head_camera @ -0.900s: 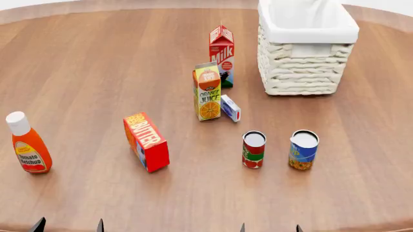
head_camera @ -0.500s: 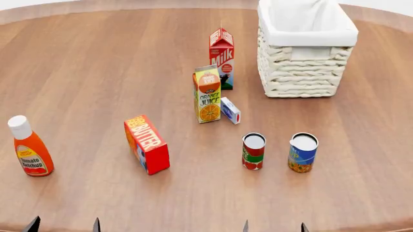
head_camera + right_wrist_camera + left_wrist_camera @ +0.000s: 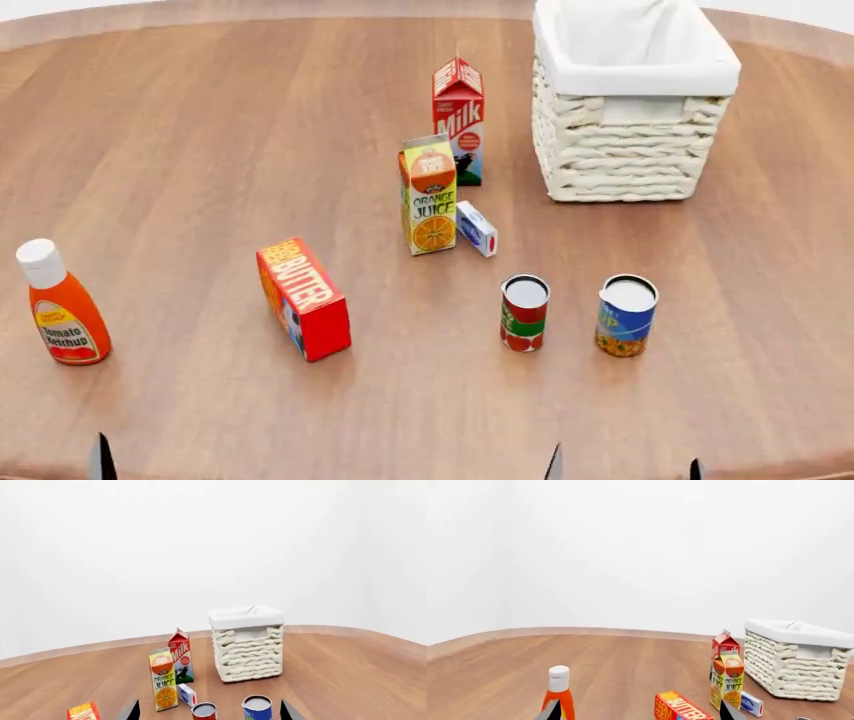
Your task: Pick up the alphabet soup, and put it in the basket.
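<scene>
The alphabet soup (image 3: pixel 626 318) is the blue and yellow can with an orange band at its foot, standing upright on the wooden table (image 3: pixel 200 150). It also shows in the right wrist view as the soup can (image 3: pixel 257 709). The basket (image 3: pixel 627 150), pale wicker with a white lining, stands behind it at the far right. My right gripper (image 3: pixel 623 468) is open at the near edge, in front of the soup and apart from it. Of my left gripper only one fingertip (image 3: pixel 100 462) shows in the head view. In its wrist view the left gripper (image 3: pixel 639 712) is open and empty.
A red and green can (image 3: pixel 525 315) stands just left of the soup. An orange juice carton (image 3: pixel 429 195), a milk carton (image 3: pixel 458 115) and a small white-blue box (image 3: pixel 477 227) stand mid-table. A butter box (image 3: pixel 304 298) and a ketchup bottle (image 3: pixel 60 310) are to the left.
My right gripper's fingertips have shifted to the right along the head view's lower edge, my left gripper's to the left, and one left fingertip has dropped out of view. The objects on the table have not moved.
</scene>
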You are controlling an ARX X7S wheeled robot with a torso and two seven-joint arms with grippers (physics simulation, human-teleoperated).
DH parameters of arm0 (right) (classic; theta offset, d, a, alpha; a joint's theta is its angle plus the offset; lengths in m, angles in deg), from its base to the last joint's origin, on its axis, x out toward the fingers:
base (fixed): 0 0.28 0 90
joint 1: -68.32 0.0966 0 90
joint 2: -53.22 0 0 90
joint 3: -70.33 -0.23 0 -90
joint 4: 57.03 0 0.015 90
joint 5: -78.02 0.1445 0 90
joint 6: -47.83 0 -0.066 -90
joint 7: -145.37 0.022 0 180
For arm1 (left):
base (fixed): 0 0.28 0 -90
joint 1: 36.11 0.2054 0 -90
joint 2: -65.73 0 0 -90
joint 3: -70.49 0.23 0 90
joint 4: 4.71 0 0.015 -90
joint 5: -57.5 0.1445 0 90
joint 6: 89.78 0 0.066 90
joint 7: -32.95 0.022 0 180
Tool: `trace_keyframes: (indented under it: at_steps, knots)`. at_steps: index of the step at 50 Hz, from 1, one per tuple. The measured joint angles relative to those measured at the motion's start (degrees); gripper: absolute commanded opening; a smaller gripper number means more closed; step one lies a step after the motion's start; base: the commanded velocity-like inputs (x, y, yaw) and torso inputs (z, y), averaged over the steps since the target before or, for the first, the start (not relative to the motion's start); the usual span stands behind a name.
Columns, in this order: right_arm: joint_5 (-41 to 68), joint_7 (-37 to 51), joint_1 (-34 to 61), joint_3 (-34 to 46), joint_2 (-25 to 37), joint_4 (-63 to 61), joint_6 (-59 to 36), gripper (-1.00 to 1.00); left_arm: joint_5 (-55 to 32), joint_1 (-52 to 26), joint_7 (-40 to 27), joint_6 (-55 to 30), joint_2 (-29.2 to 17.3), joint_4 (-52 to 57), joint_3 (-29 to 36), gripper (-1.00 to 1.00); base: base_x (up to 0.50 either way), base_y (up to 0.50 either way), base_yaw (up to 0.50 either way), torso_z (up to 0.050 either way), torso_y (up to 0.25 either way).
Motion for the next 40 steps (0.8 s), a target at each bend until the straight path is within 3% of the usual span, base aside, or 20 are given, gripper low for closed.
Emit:
trace_keyframes:
  at_steps: [40]
  knots:
    - [5.5, 4.5, -0.3, -2.1, 2.9, -2.1, 0.9, 1.00, -4.4, 1.8, -4.6, 2.8, -2.8, 3.2, -1.4, 1.00, 0.00, -0.07, 0.00, 0.000, 0.000]
